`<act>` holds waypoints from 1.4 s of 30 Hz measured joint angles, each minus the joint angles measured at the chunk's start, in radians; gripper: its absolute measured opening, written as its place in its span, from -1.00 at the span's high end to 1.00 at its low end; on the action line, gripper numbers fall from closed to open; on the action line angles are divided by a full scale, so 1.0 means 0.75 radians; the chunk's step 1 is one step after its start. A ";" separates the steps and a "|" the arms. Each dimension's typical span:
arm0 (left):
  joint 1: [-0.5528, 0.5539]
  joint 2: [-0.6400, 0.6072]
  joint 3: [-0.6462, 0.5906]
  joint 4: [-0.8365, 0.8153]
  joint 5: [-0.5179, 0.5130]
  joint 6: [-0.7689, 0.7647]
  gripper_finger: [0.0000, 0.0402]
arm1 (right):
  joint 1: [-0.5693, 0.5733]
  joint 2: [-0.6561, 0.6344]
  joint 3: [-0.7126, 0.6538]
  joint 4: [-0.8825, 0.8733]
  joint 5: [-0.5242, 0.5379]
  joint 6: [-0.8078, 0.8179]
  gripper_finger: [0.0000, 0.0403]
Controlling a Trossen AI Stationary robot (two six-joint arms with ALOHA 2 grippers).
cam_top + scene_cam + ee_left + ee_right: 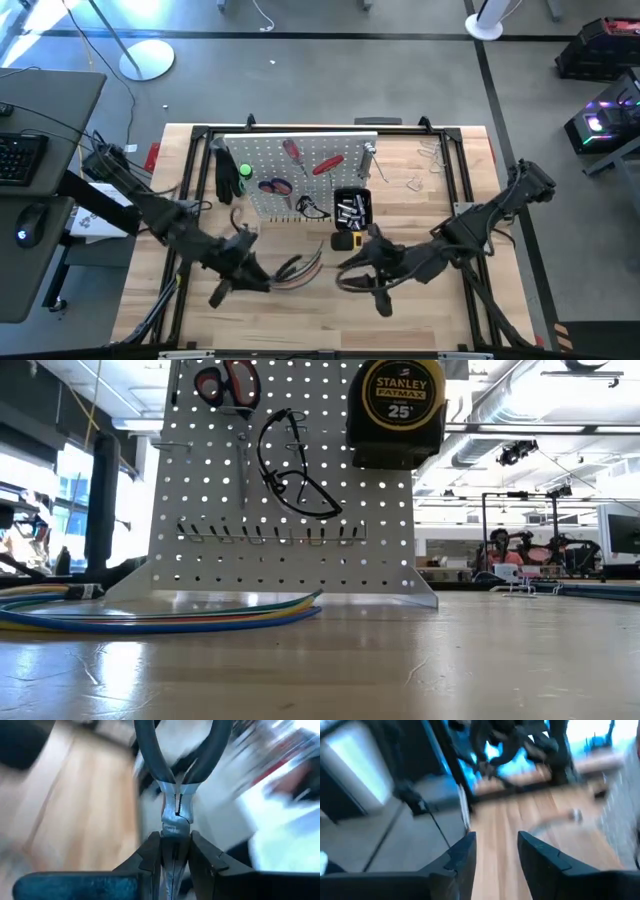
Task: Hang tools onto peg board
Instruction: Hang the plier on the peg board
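Observation:
The white peg board (300,170) stands upright at the table's middle, with a black bin (352,208) fixed to it. Red-handled scissors (228,382), safety glasses (295,470) and a yellow tape measure (395,405) hang on it, and red-handled screwdrivers (330,163) show on it from above. My left gripper (175,836), near the board's front left (250,272), is shut on black-handled pliers (175,750). My right gripper (496,837) hovers open in front of the bin (352,272), with nothing between its fingers. Neither gripper appears in the low view. My left gripper pinches the pliers' metal nose (176,817) between its two fingers, which lie along the nose. The two black handles (150,755) stick out ahead of the fingertips, in line with the fingers. The pliers are lifted clear of the table.
A curved bundle of coloured cables (305,265) lies on the table in front of the board, between the two grippers. A black metal frame (200,135) runs around the table. Loose wire hooks (415,183) lie right of the board. Bare wood shows at the near edge.

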 joint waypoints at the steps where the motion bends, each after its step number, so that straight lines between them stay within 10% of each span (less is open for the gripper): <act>1: 0.014 -0.012 0.002 0.089 0.000 0.034 0.70 | -0.007 0.000 0.000 0.074 -0.002 -0.054 0.31; 20: 0.308 0.229 0.002 1.257 0.275 0.246 0.70 | -0.263 0.048 0.001 0.812 -0.283 -0.317 -0.14; 42: 0.463 0.397 0.003 1.532 0.526 0.073 0.70 | -0.254 0.062 0.000 0.879 -0.349 -0.194 -0.12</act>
